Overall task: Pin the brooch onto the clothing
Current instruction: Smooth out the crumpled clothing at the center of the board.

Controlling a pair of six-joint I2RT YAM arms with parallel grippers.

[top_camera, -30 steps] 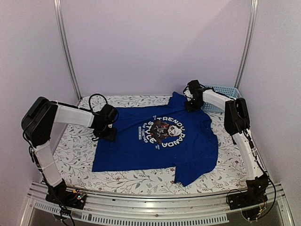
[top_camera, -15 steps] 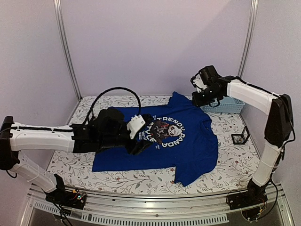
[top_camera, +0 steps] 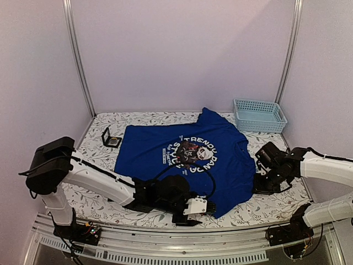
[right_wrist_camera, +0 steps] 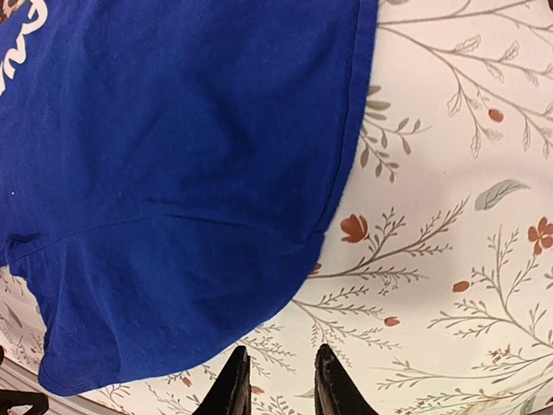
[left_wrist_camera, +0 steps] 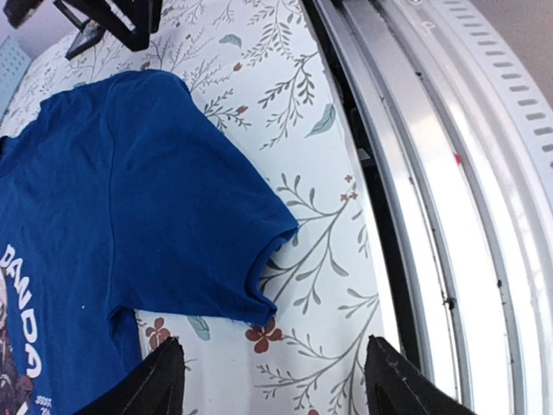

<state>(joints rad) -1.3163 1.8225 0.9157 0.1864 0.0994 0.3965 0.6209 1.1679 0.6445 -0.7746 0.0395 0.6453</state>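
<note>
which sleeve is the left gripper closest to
The near sleeve, by the front rail; the left gripper sits right beside it. The far sleeve points toward the back wall.

We're in a robot lab booth, bare pale walls (top_camera: 182, 49), aluminium posts (top_camera: 78, 61), slotted rail (top_camera: 165, 244) up front, floral-cloth table (top_camera: 265, 204).

Pose: left arm (top_camera: 102, 182) lies low and nearly straight along the near hem of the T-shirt (top_camera: 149, 157), wrist over that hem. The left gripper (left_wrist_camera: 275, 387) has its jaws set wide with nothing between them, tips just short of the T-shirt's near sleeve. The right arm (top_camera: 325, 165) is folded low, forearm reaching toward the T-shirt's right edge; right gripper (right_wrist_camera: 275, 385) sits just off that edge, fingers (right_wrist_camera: 232, 385) parted by a narrow gap, gripping nothing.
</note>
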